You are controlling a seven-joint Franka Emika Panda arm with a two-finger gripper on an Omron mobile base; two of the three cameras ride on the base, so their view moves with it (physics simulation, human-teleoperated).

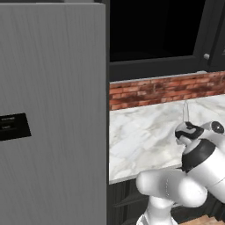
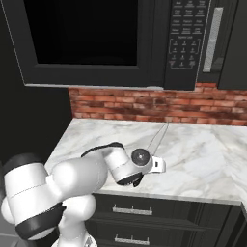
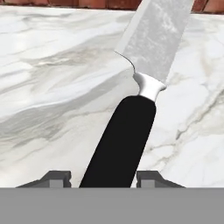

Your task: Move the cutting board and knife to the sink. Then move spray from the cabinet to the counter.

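While parked over the white grey-veined marble counter (image 2: 202, 154), holding the small kitchen knife with the pointed silver blade and black handle (image 3: 124, 140) between the two dark finger tips of the white arm's two-finger gripper (image 3: 104, 177), so pinched on the handle rather than spread wide or pressed fully together. Seen from the hand camera as a black handle running up from between the tips, then a pale collar, then the broad silver blade angling up toward the top right, over the marble. Looks lifted off the worktop there, judging by the soft shadow under it, though can't say for sure. Shows up in the right base camera as a thin silver blade (image 2: 158, 138) sticking out past the wrist toward the red brick backsplash (image 2: 144, 106), and in the left base camera as a thin pale sliver (image 1: 186, 112) poking up above the wrist. Sitting above the brick on that side: a black microwave with a button panel (image 2: 185, 43). Below the counter edge, dark drawers with metal handles (image 2: 132, 210). Off to the left in the left base camera, a tall brushed grey fridge-like panel (image 1: 52, 110) with a small dark label.
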